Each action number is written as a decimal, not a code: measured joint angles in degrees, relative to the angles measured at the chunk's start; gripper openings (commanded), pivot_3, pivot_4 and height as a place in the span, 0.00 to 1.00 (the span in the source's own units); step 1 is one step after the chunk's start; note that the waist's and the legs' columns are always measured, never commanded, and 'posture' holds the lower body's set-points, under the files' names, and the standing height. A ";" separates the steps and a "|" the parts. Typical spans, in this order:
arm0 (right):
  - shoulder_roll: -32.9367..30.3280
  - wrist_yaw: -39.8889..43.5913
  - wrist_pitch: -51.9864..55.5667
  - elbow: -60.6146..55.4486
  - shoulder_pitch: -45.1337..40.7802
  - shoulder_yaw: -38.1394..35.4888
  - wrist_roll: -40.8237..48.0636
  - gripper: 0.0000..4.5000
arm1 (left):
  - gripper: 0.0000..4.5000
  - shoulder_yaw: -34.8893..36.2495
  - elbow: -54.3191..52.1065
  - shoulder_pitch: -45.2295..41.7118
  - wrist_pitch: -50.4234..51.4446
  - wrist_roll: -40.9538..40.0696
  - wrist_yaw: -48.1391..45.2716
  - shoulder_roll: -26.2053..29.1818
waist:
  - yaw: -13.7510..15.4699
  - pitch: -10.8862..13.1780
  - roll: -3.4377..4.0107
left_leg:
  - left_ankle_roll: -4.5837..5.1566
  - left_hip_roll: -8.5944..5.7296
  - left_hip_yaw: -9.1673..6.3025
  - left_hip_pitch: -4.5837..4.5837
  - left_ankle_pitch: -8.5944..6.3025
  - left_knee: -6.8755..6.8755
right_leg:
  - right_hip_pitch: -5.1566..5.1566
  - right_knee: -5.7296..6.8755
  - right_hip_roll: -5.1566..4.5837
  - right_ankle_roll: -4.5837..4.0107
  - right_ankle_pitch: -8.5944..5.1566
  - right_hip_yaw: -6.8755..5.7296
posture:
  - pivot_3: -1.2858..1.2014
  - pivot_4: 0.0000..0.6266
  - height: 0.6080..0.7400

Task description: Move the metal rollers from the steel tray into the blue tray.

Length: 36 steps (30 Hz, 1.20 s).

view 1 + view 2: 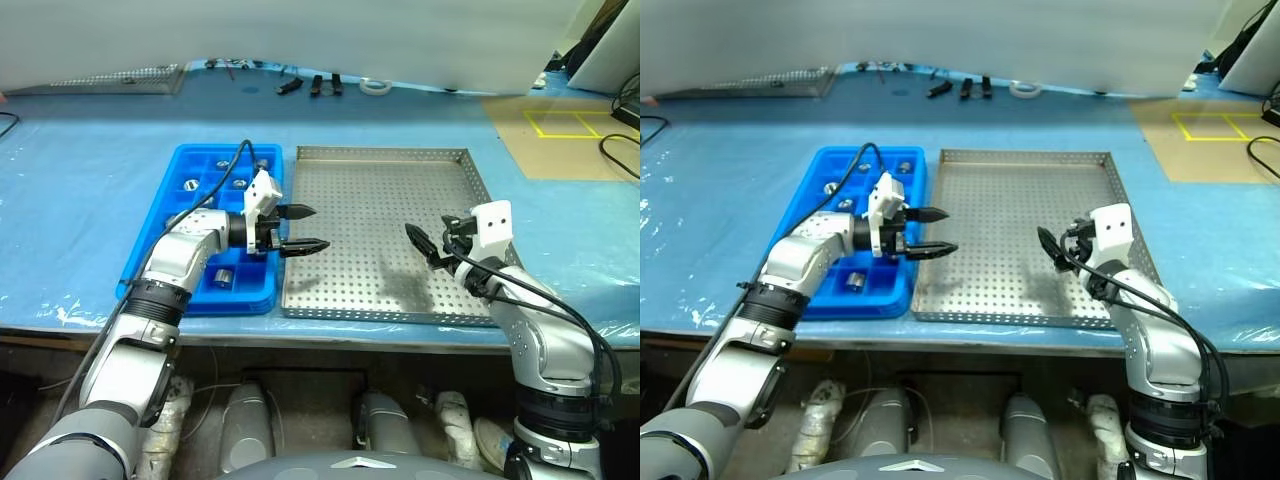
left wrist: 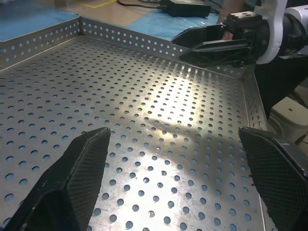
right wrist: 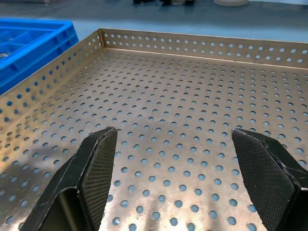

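The blue tray (image 1: 150, 235) is lying on the blue-covered table (image 1: 70, 220), toward its front edge, with its right side touching the left rim of the steel tray (image 1: 380, 170). Several metal rollers (image 1: 222, 277) are sitting in its square compartments: a few in the cells near its far edge, one near its left side, and one in a cell by its front edge. The left gripper (image 1: 303, 228) is reaching across the blue tray's right edge and hovering over the left side of the steel tray, its two black fingers spread wide apart with nothing between them. In the left wrist view those fingers (image 2: 72, 178) are framing bare perforated floor. The steel tray's floor is showing no rollers in any view. Over the steel tray's right side, about midway between its front and far rims, the right gripper (image 1: 428, 245) is hanging with its claw spread as well, holding nothing, and the right wrist view is looking across the perforated floor toward the far rim. Along the table's far edge, a grey mesh tray (image 1: 120, 78), some small dark tools (image 1: 310, 86) and a roll of tape (image 1: 376, 87) are lying well apart from both trays.
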 measured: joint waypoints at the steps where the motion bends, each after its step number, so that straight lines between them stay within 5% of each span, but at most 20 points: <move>1: 0.12 0.15 -0.05 -0.01 0.32 0.02 0.51 0.88 | 1.00 0.04 -0.38 0.48 0.06 -0.01 0.05 0.00 | 0.02 0.00 0.00 | 0.01 -0.02 0.00 0.00 -0.01 0.00 | 0.01 0.00 -0.06 0.00 0.00 -0.01 | 0.46 0.24 1.00; 36: -0.89 -0.52 -2.97 3.65 -2.58 1.53 3.08 0.88 | 1.00 3.67 -9.07 5.55 5.27 -1.39 6.32 0.51 | 0.18 0.00 0.00 | 0.11 -0.07 0.11 -0.06 -0.07 -0.25 | -0.02 -0.28 -0.13 0.08 -0.05 -0.05 | 0.49 0.24 1.00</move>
